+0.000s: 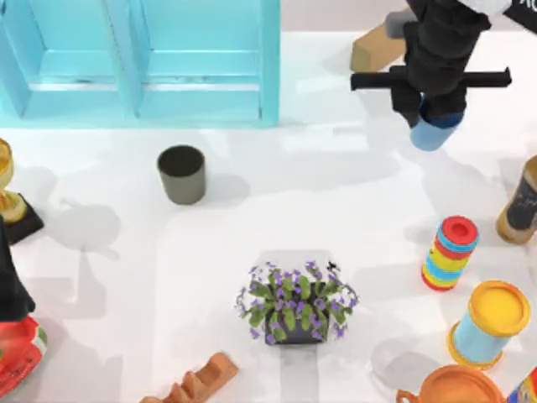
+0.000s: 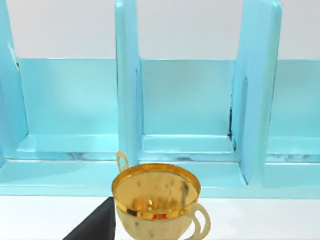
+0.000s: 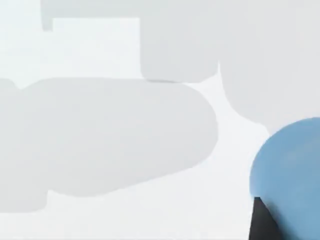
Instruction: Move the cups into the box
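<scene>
The right gripper (image 1: 434,126) holds the blue cup (image 1: 433,133) lifted right of the box (image 1: 270,59), so it should clear the wall before lowering; the grey cup (image 1: 182,174) waits.

Overhead table view; left wrist camera facing box (image 2: 190,100)

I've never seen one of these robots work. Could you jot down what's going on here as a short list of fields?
Right gripper: at the table's far right, shut on the blue cup, which seems lifted off the table
Olive-grey cup: upright on the table, in front of the box, untouched
Box: light blue, divided, at the far left; no cup inside it that I can see
Left arm: parked at the left edge, by a gold trophy
Bystanders: potted flowers, striped cylinder, yellow-lidded tub
</scene>
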